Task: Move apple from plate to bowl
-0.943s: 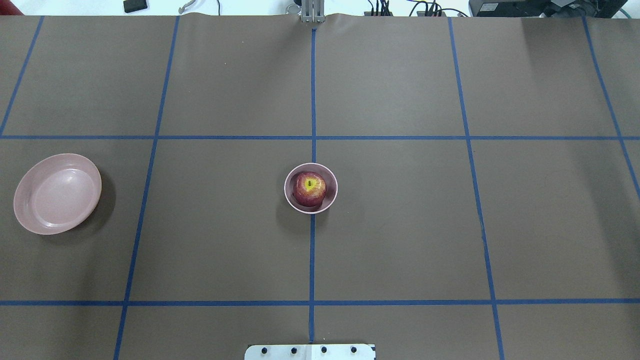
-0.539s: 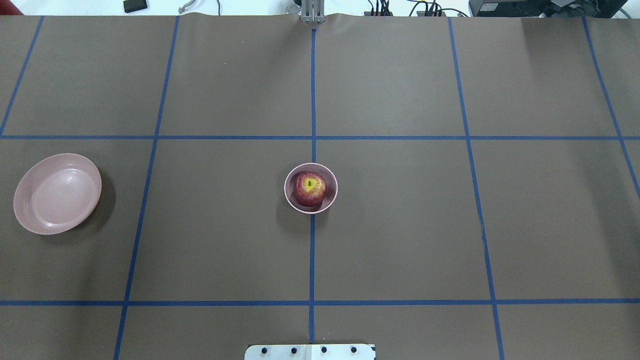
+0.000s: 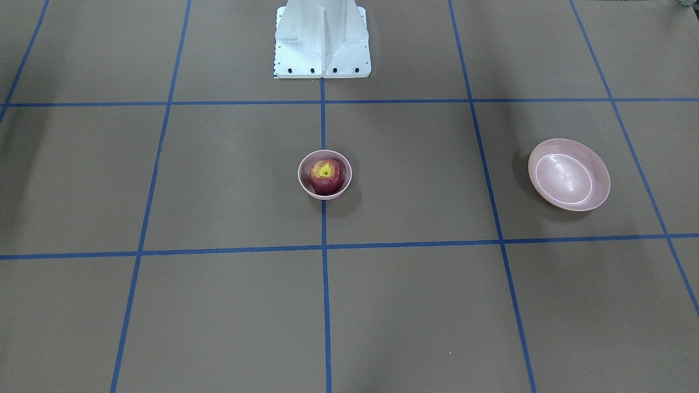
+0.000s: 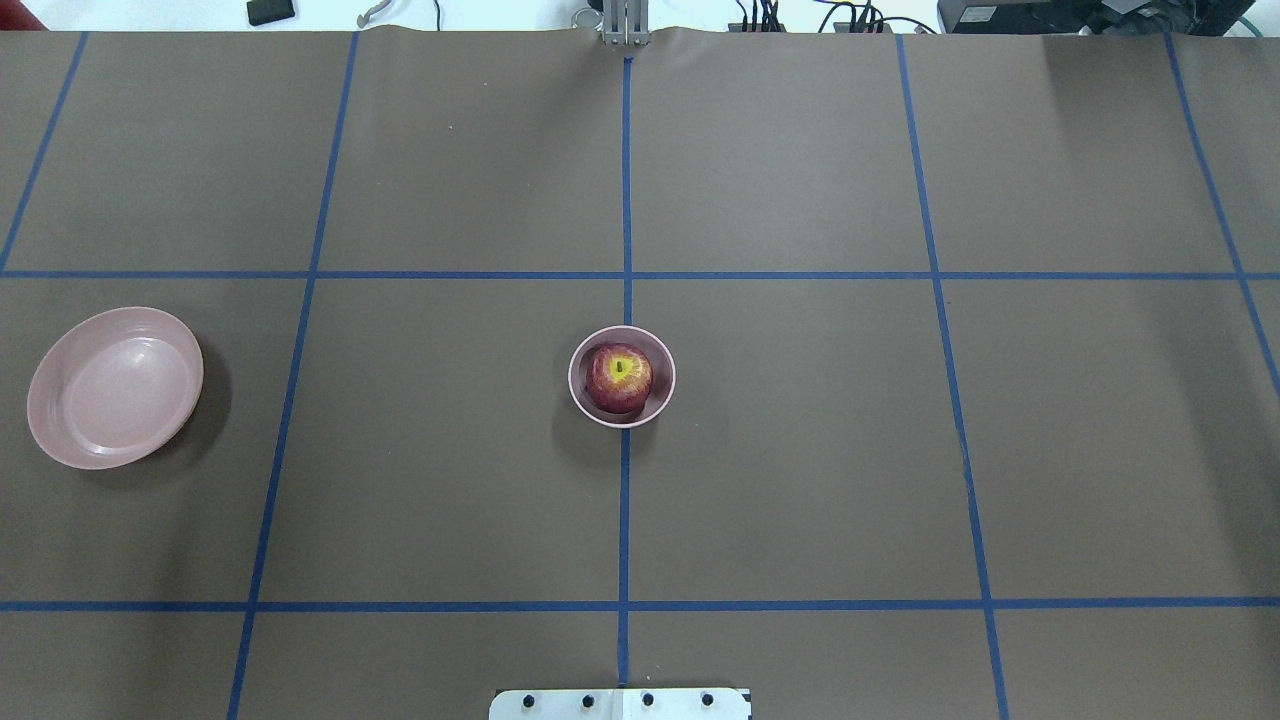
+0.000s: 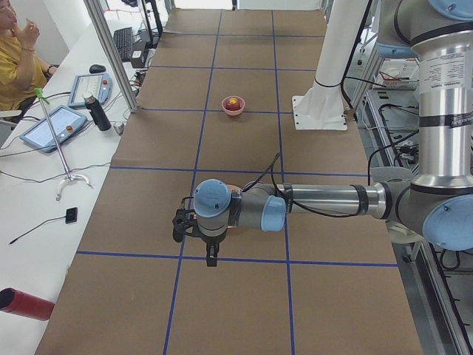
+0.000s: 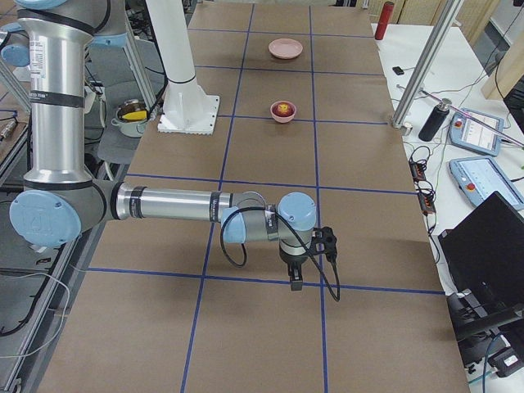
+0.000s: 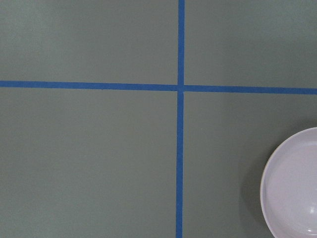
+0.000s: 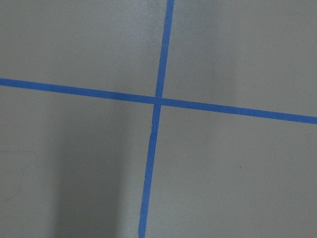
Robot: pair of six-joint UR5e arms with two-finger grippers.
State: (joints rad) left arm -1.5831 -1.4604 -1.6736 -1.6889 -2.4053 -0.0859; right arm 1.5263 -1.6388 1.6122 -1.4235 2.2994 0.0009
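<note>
Pink bowl (image 4: 668, 392) at the middle of the table (image 4: 800, 450) holds the apple (image 4: 619, 377), stem end up, filling most of the hollow. The plate (image 4: 115, 387) lies bare, well apart on the robot's left. From that layout I judge your transfer finished: the fruit sits low inside the rim, so it should not roll out.

Both arms hang high over the near ends of the table, clear of both dishes, which reads as a parked pose. The left pincer (image 5: 211, 259) points straight down beside the plate, whose rim only clips the corner of its wrist view. The right pincer (image 6: 295, 282) hangs over a crossing of the blue tape lines (image 4: 626, 200), well apart from everything. They show only in the side views, so I cannot tell whether their jaws are spread or pressed together.

Nothing stands between the dishes. The white mounting post (image 3: 322, 41) rises behind the bowl, and off the table edge you have a person in yellow (image 5: 15, 59), two pendants (image 5: 55, 127) and a dark bottle (image 5: 97, 112)
</note>
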